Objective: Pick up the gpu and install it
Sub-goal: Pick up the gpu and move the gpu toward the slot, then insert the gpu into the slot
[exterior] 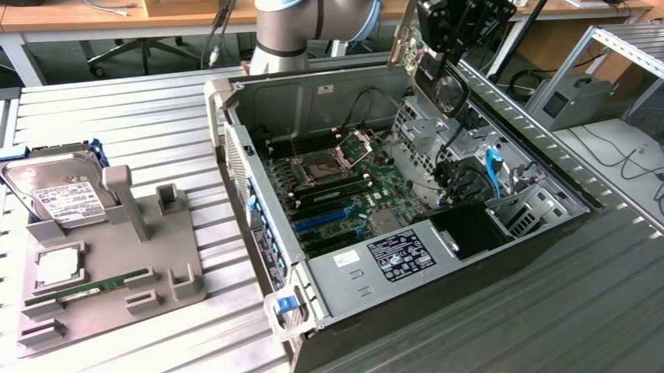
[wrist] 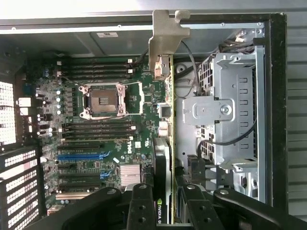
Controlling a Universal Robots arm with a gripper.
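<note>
The gpu (exterior: 444,87) hangs on edge above the far right part of the open computer case (exterior: 311,287), a dark card with a round fan and a silvery end bracket. My gripper (exterior: 453,48) is shut on its upper edge. In the wrist view the gpu (wrist: 163,158) appears edge-on, its metal bracket (wrist: 163,40) pointing toward the case's rear wall, and my gripper (wrist: 165,207) clamps it between black fingers (wrist: 140,206). The card sits over the line between the motherboard (wrist: 105,134) and the drive cage (wrist: 235,110), well above the slots.
Blue and black expansion slots (wrist: 81,155) lie on the motherboard near the empty processor socket (wrist: 103,100). Cables (exterior: 487,175) run by the drive cage. On the exterior view's left, a grey fixture (exterior: 155,256) holds a hard drive (exterior: 62,194) and a green memory stick (exterior: 89,287).
</note>
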